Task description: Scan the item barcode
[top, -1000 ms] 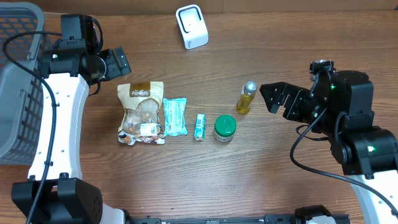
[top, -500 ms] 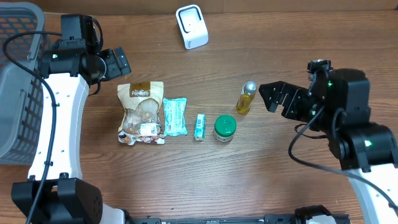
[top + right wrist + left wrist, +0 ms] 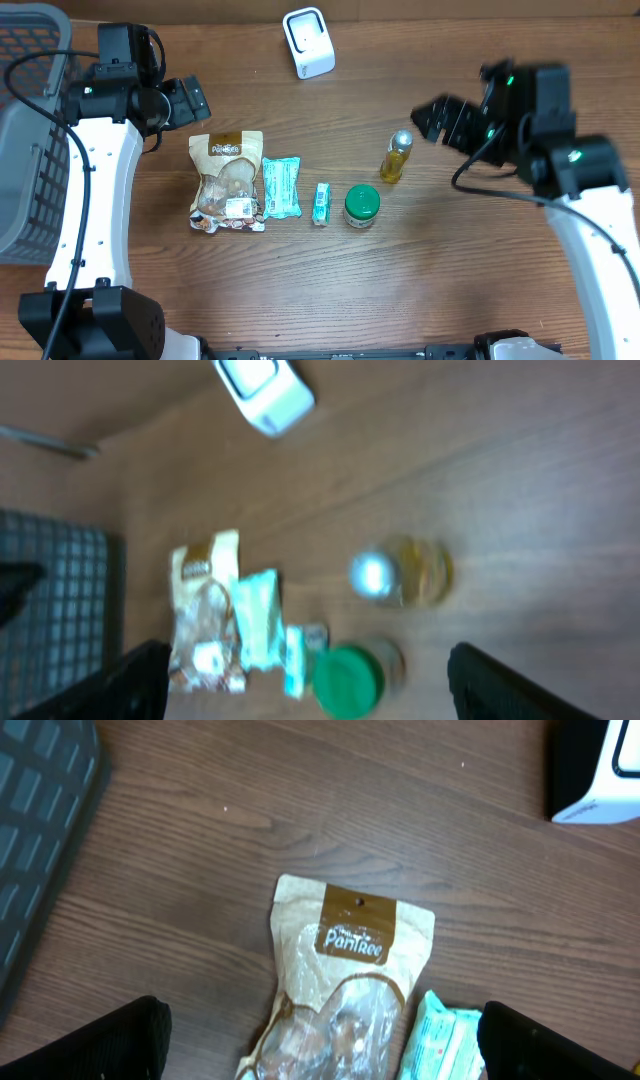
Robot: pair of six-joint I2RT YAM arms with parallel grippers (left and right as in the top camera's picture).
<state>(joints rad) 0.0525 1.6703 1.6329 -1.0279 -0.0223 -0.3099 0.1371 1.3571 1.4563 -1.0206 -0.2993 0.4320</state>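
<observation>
5 items in a row, left to right:
- brown-and-clear plastic snack pouch, flat, label up
- teal plastic packet, flat, just beside the pouch
- small teal-and-white box, lying flat
- green-lidded round jar, upright
- yellow bottle with silver cap, upright, slightly further back

White boxy barcode scanner sits well apart, behind the row.

A row of items is lying across the middle of the table: the snack pouch furthest left, the sachet just beside it on the right, then the small carton, then the jar. The bottle is standing just behind the jar, slightly to its right. The scanner is sitting well behind the row, and the basket is resting at the table's left edge
</observation>
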